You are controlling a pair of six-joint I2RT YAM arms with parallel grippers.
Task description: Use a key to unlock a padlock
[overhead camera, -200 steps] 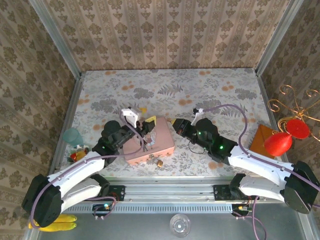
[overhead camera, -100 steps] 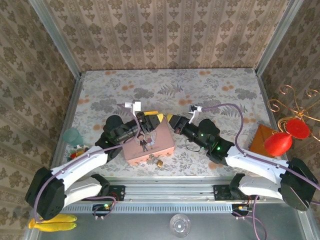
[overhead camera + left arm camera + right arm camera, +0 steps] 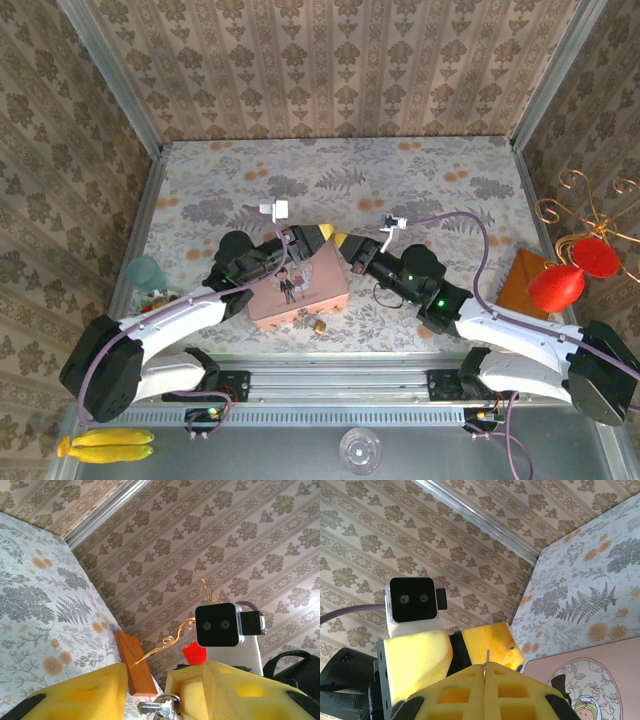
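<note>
Left tool, right tool, one padlock

Beyond the left gripper and the right gripper we see the tabletop, covered in a pale cloth printed with grey ferns and orange blossoms. Past it, and out to either side of the grippers, stand walls papered in beige damask stripes, joined by aluminium corner posts. On the near side of the grippers we see a metal rail. The light is soft and even.
</note>
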